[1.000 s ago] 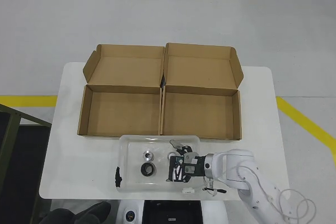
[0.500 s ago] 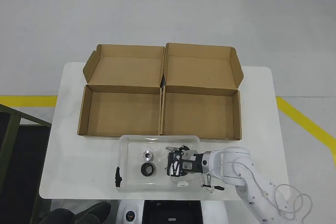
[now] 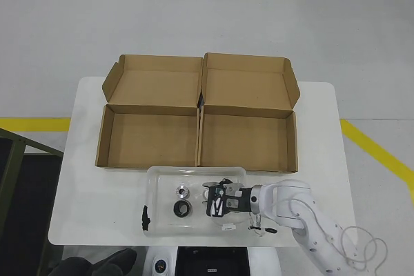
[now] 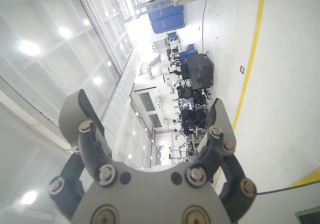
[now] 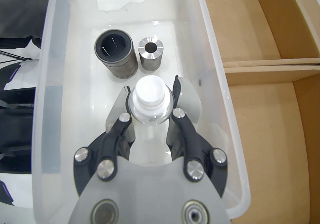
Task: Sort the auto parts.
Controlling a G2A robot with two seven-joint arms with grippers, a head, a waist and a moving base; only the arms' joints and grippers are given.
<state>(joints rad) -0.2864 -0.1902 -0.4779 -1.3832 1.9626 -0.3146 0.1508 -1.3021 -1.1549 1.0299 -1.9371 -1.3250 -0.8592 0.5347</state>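
Your right gripper (image 5: 151, 84) pinched the white plug (image 5: 150, 93); you needed a straight lift, clear of the cylinders (image 5: 116, 56) at nine o'clock. Left gripper (image 4: 150, 99) gaped, idle.

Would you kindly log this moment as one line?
right gripper: shut on white stepped part, inside clear bin | left gripper: open, holding nothing | also in bin: linear bearing, steel bushing

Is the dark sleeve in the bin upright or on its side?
Upright: the dark sleeve stands on end on the bin floor, bore up, beside the steel cylinder, near the white part in the right tool.
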